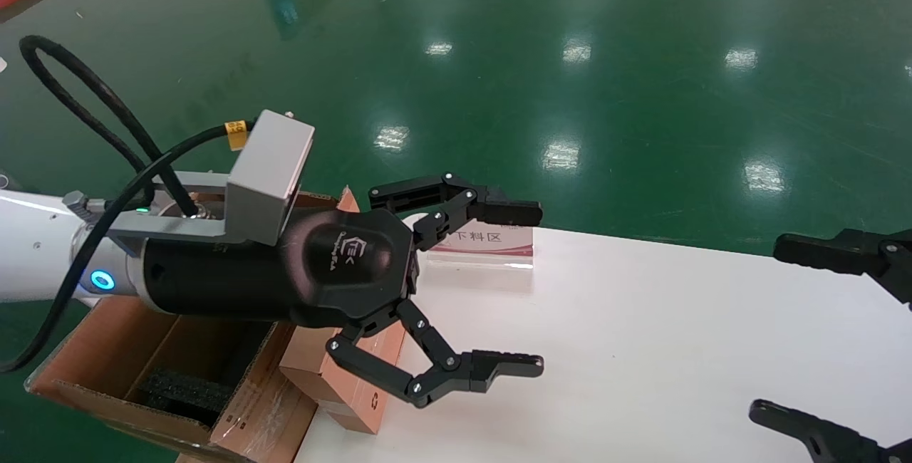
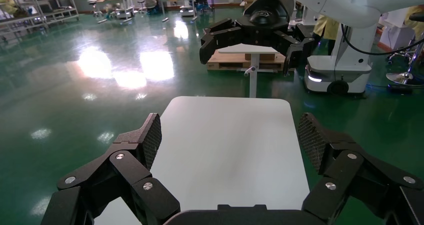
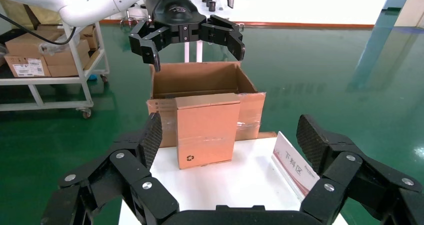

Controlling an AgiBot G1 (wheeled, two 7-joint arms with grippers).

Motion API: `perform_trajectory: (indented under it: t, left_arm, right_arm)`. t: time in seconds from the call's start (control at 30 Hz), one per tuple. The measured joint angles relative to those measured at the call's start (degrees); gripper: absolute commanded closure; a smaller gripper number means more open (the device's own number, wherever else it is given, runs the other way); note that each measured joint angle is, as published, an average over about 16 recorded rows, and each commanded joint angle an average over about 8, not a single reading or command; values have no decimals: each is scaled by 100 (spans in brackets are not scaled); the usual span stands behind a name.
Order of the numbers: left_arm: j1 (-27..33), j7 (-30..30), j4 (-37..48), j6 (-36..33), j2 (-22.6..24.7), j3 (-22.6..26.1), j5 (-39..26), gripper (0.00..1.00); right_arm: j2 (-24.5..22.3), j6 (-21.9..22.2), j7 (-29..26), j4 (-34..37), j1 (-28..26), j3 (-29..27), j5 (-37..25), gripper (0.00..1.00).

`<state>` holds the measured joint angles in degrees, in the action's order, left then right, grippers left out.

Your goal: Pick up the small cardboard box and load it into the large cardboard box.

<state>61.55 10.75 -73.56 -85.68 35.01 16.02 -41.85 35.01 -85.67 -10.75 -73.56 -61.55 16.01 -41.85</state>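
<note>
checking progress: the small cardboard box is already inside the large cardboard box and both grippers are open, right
Not quite. The small cardboard box stands on the white table, outside the large cardboard box, as the right wrist view shows. The left gripper and right gripper are open.

Left black two-finger end effector (image 1: pixel 527 288) raised, pointing toward robot's right, jaws spread wide, nothing between fingers. White left forearm entering from left edge, blue ring light lit near wrist, grey camera housing on top, black cable looping off it. Right black two-finger end effector (image 1: pixel 791 331) at right edge of head view, jaws wide apart, holding nothing. Seen again in left wrist view, facing left one (image 2: pixel 252 37). Mesh-textured pads (image 3: pixel 152 135) visible on right fingers.
</note>
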Motion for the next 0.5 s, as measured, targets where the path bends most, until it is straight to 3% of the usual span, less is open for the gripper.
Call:
perform_trajectory:
  t: [0.5]
  left_arm:
    - [91, 157, -72, 89, -45, 109, -263, 0]
  right_arm:
    - [0, 0, 1, 2, -1, 2, 0, 0]
